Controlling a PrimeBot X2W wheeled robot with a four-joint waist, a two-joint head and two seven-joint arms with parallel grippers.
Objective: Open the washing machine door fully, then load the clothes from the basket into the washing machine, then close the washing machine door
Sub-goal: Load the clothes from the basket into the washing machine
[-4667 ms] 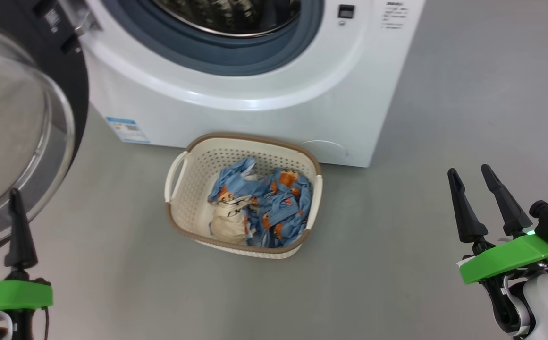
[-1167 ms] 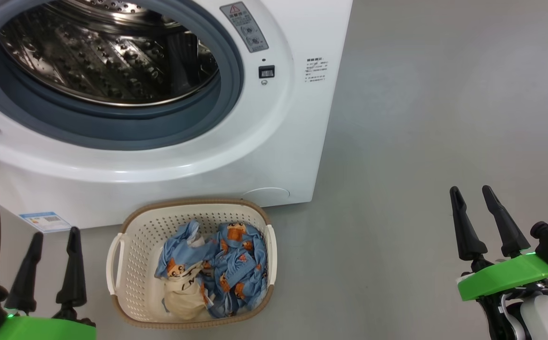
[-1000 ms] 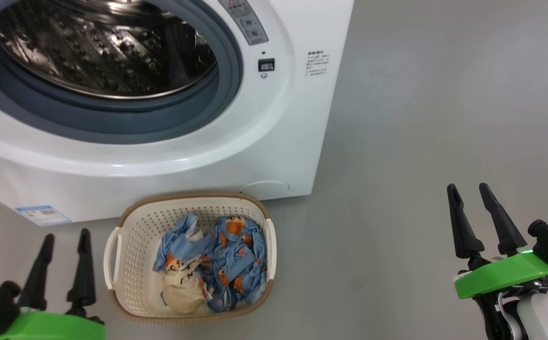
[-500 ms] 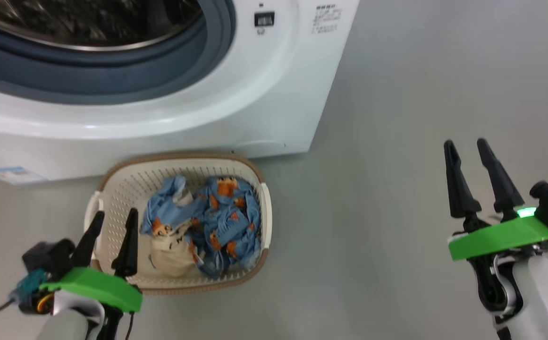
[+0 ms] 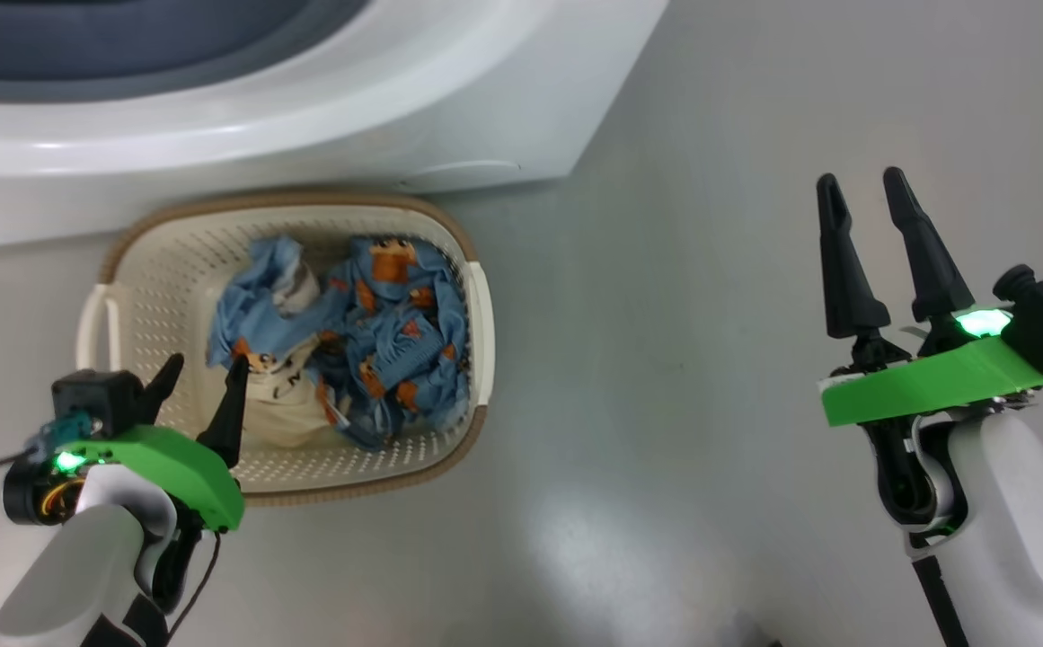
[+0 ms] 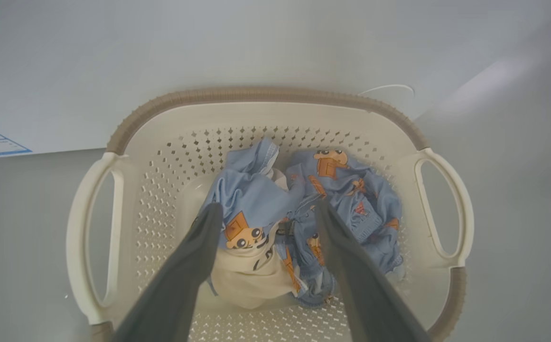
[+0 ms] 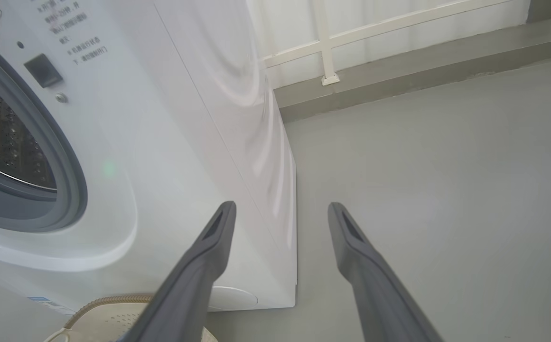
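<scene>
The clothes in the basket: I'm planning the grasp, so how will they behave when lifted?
The clothes lie crumpled and folded, so probably floppy; they'll likely drape. Pieces look tangled, so one pinch may drag several. Thin fabric, likely light.

Jaws of left gripper [image 5: 207, 361] now over clothes [image 5: 395, 332] in basket [image 5: 305, 199]
</scene>
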